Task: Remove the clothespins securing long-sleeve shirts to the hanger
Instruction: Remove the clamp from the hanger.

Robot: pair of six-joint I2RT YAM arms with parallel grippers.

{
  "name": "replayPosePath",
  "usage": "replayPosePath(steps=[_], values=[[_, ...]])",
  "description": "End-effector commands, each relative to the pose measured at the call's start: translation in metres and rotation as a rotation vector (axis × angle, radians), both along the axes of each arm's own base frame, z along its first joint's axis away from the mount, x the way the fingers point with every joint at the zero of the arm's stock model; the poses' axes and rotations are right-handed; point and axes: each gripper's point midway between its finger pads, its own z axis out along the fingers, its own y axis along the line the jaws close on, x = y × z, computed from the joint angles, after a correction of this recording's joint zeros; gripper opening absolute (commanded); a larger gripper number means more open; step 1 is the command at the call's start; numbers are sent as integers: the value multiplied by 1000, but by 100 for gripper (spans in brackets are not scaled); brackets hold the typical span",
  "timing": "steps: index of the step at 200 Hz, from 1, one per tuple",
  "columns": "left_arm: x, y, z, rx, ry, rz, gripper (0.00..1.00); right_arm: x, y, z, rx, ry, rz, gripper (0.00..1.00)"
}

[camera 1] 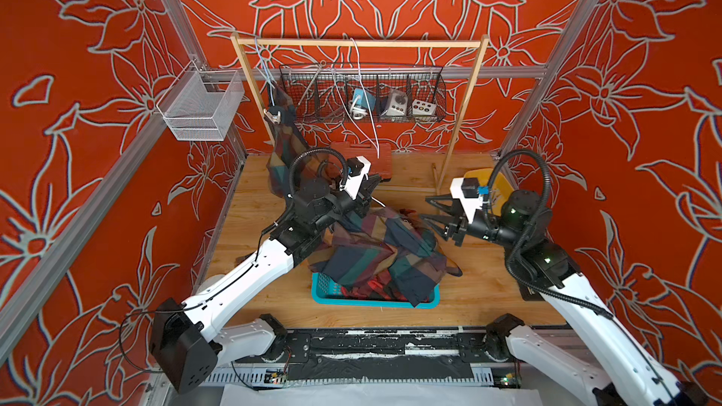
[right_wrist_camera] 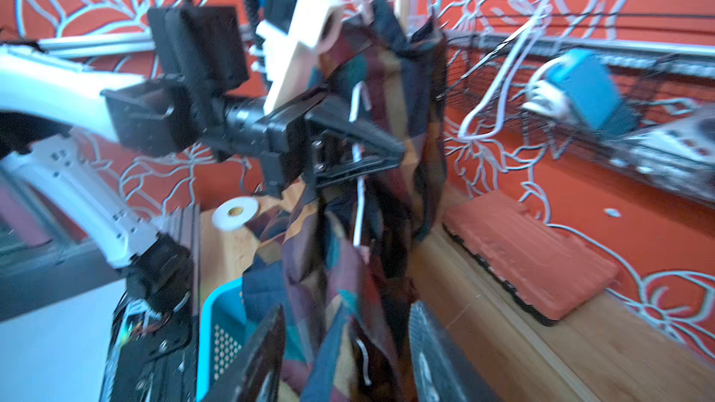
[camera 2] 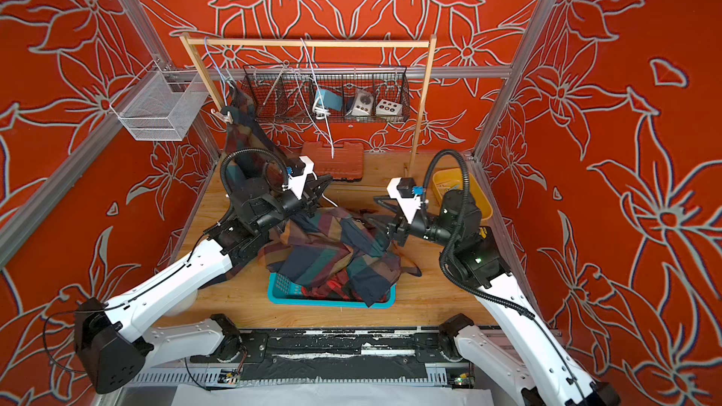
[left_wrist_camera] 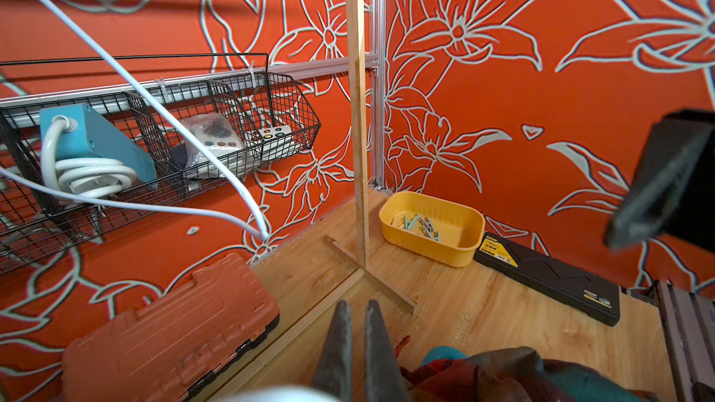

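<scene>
Left claw [camera 1: 373, 185]: jaws closed, white hanger wire [right_wrist_camera: 359, 195] running through them in right wrist view, looks pinched. Up over the worktop [camera 1: 480, 290] middle, at the far side of the shirt heap [camera 1: 383, 251].

Right claw [camera 1: 429, 210]: about half open, nothing gripped. Tips just beside the heap's right side, pointed into it; touching fabric or not, cannot tell. Plaid fabric straight ahead of its fingers [right_wrist_camera: 263, 353] in own wrist view, blurred.

Heap draped over teal basket [camera 1: 375, 302] at worktop's near edge, middle. Another dark plaid shirt [camera 1: 285, 138] strung from wooden rack [camera 1: 359, 44] near far left corner, running down behind left arm.

Clothespins: one pale peg [camera 1: 273, 115] clipped at that shirt's top end, well apart from both claws. Loose pegs [left_wrist_camera: 419, 226] in yellow tub [left_wrist_camera: 433, 251], far right corner, behind right arm, apart from right claw's tips.
</scene>
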Motion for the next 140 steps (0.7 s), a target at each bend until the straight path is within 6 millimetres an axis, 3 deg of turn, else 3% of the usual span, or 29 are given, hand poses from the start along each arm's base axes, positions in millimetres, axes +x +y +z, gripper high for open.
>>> replayPosePath(steps=[1, 23, 78, 91, 118, 128, 140], values=[[-1, 1, 21, -28, -39, -5, 0, 6, 11, -43, -158, 20, -33, 53], [-3, 0, 22, -31, -35, -17, 0, 8, 27, -57, -220, 10, -37, 54], [-11, -1, 26, -43, -46, -44, 0, 32, 54, -64, -244, 11, -68, 54], [-13, -1, 28, -46, -51, -55, 0, 36, 60, -66, -250, 20, -66, 42], [-19, -2, 32, -49, -59, -80, 0, 42, 62, -70, -260, 28, -79, 0], [-21, -1, 34, -50, -64, -81, 6, 41, 61, -70, -262, 27, -78, 0], [-23, 1, 36, -50, -71, -78, 25, 38, 58, -67, -256, 21, -76, 0]])
